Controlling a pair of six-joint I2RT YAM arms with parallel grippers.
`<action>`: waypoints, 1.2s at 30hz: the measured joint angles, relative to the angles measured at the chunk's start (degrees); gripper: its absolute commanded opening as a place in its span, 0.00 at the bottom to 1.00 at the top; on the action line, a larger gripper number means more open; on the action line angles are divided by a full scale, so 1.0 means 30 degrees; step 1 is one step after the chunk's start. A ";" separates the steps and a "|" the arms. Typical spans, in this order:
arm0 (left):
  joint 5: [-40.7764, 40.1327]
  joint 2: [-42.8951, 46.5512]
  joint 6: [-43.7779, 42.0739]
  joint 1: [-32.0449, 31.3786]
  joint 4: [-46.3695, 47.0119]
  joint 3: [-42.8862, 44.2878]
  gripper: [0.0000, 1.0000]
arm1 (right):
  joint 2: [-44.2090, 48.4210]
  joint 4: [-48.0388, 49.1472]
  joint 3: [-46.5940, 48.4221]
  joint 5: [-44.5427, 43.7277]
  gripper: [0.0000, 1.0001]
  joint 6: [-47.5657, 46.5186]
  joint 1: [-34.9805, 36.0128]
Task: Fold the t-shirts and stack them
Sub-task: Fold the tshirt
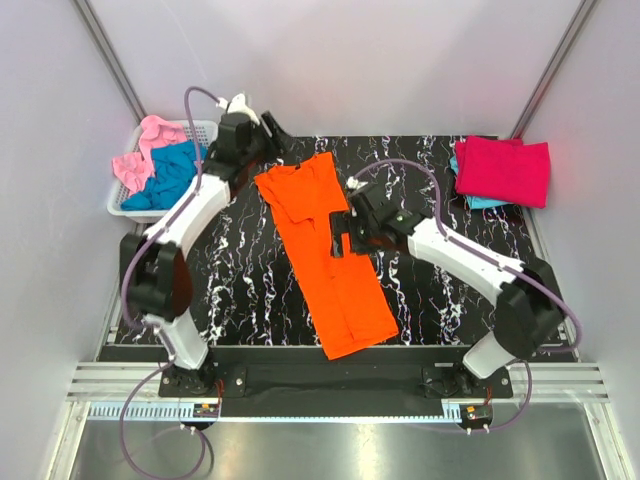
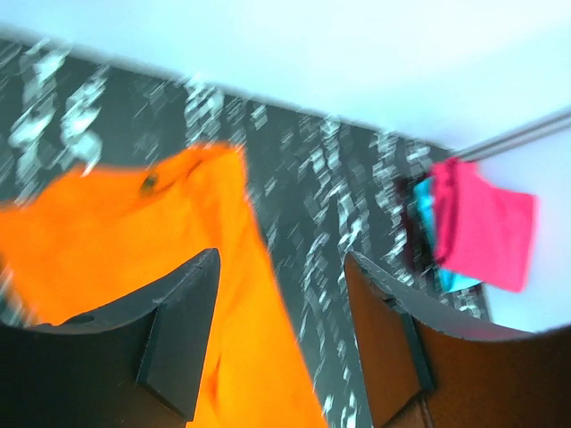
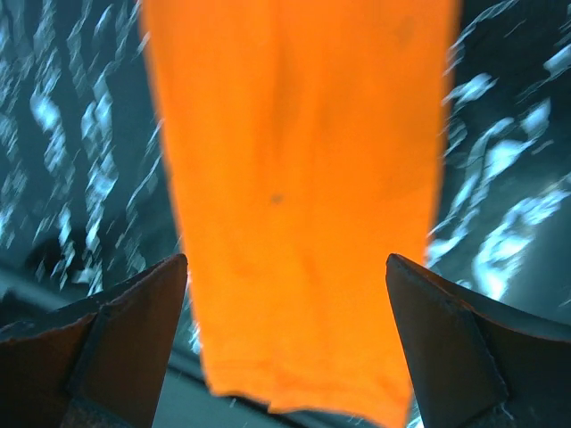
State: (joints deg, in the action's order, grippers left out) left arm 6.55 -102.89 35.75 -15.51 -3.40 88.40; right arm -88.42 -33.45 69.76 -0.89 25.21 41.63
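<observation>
Closest to the overhead camera sit the left arm's base and the right arm's base, bolted at the near edge of the black, white-veined table.

Across the middle of that table lies the orange t-shirt, spread flat as a long band. It runs on a slant from the far left, where a short sleeve sticks out, to the near edge just right of centre.

Reaching up the left side, the left arm ends in the left gripper above the far end of the orange cloth. From its wrist camera the jaws stand apart with nothing between them; the shirt and bare table show below, all of it blurred.

Bent in from the right, the right arm carries the right gripper over the middle of the orange band. Its wrist view shows the fingers spread less wide than the strip of cloth beneath them, pinching nothing. They do not touch the cloth.

At the far left a white lattice basket holds a crumpled teal blue t-shirt and a light pink t-shirt.

On the far right corner a folded crimson-pink t-shirt rests on top of a folded teal t-shirt, whose edge peeks out on the near side.
</observation>
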 measured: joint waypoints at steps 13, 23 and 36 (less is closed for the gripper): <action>-0.3155 0.9384 0.1231 -0.2477 -0.5821 -0.9500 0.63 | -1.1672 0.0342 1.2961 0.4641 0.83 -0.4583 -0.6127; 0.0648 0.8378 0.1559 -0.3577 -0.6258 -1.0710 0.63 | -1.6531 0.0364 1.7231 1.1351 0.83 -0.4779 -0.5661; 0.2973 0.3723 0.1938 -0.7198 -0.5224 -1.1089 0.62 | -2.1405 0.0780 2.3023 1.3755 0.83 -0.4983 -0.5676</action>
State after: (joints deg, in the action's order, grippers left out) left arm 15.46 -91.72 41.56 -37.10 -19.07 55.13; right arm -152.64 -31.11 138.82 40.38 10.26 24.60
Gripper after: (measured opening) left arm 0.623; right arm 0.828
